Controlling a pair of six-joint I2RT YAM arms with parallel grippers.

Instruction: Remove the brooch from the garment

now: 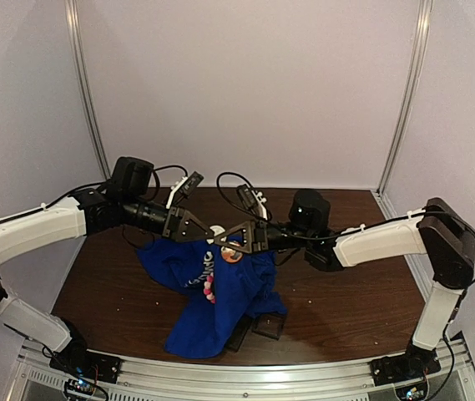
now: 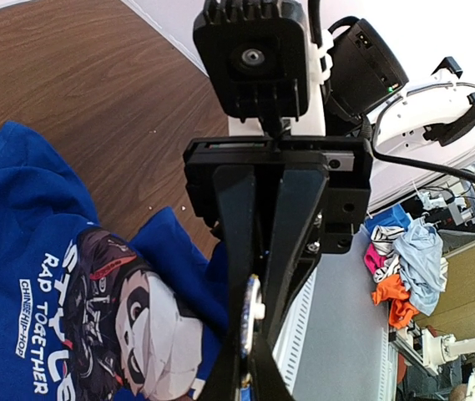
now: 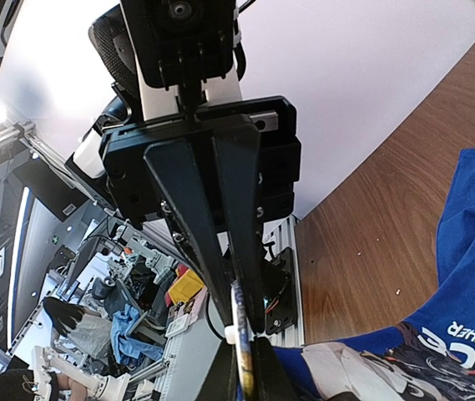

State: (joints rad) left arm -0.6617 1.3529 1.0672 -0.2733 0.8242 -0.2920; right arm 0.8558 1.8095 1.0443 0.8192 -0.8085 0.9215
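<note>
The overhead view looks dim, purplish and slightly soft to me. Both wrist views are brighter: the shirt (image 2: 12, 209) print is sharp and the white wall (image 3: 371, 100) is blown out.

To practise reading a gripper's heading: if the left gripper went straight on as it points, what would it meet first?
Probably the right gripper, facing the left gripper tip to tip across the brooch both seem to pinch.
</note>
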